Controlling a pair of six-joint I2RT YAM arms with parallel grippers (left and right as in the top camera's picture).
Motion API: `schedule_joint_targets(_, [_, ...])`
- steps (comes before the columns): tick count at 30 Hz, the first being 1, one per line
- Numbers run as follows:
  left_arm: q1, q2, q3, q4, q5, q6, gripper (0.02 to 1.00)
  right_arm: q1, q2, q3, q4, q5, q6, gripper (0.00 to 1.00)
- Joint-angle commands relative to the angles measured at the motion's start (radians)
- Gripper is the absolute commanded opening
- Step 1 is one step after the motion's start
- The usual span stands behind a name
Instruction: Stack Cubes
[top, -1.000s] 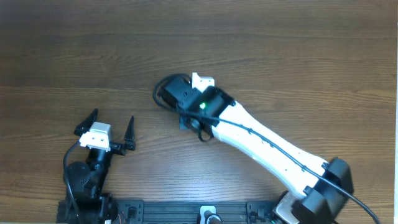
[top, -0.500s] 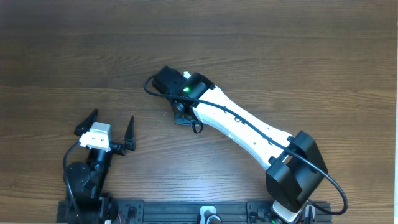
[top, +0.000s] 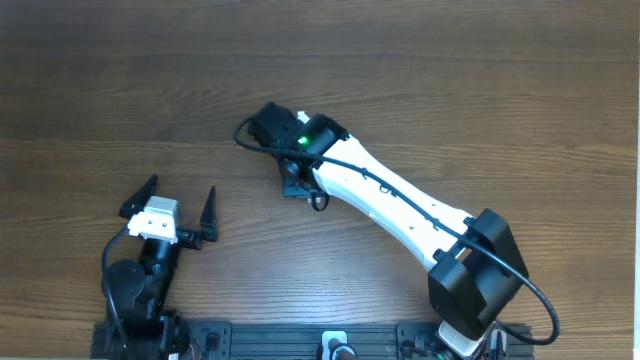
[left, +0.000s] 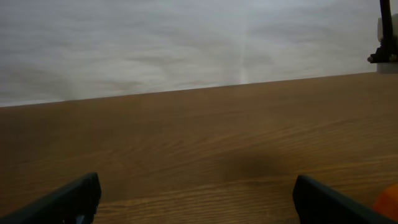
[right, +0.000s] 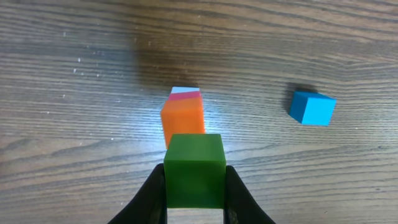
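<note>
My right gripper (right: 194, 190) is shut on a green cube (right: 194, 168) and hangs above the table. Just beyond the green cube stands a small stack, with an orange cube (right: 183, 119) on top. Slivers of a red cube (right: 185, 96) and a pale blue one show underneath it. A loose blue cube (right: 312, 107) lies apart to one side of the stack. In the top view the right arm (top: 340, 175) stretches across to left of centre and covers the cubes. My left gripper (top: 180, 192) rests open at the lower left, holding nothing.
Bare wooden table (top: 480, 90) surrounds the cubes on all sides. The left wrist view looks low across the wood, with an orange corner (left: 388, 202) at its edge and part of the right arm (left: 387, 37) in the distance.
The right arm has come down a little over the table with the green cube, its elbow rising. In the last half second it barely shifted. The left arm has stayed put.
</note>
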Motion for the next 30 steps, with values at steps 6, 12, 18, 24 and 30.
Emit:
schedule_joint_targets(6, [-0.004, -0.006, -0.006, -0.001, -0.006, 0.014, 1.0, -0.01, 0.029, 0.022, 0.025, -0.006, -0.01, 0.042])
schedule_joint_targets(12, [-0.004, -0.006, -0.006, -0.001, -0.005, 0.014, 0.998, -0.01, 0.041, 0.022, 0.026, -0.012, -0.01, 0.04])
schedule_joint_targets(18, [-0.004, -0.006, -0.006, -0.001, -0.006, 0.014, 0.998, -0.01, 0.042, 0.022, 0.033, -0.012, -0.01, 0.038])
schedule_joint_targets(24, [-0.004, -0.006, -0.006, -0.001, -0.006, 0.014, 1.0, -0.01, 0.043, 0.021, 0.037, -0.011, -0.01, 0.042])
schedule_joint_targets(30, [-0.004, -0.006, -0.006, -0.001, -0.006, 0.014, 1.0, -0.01, 0.043, 0.02, 0.051, -0.011, -0.017, 0.045])
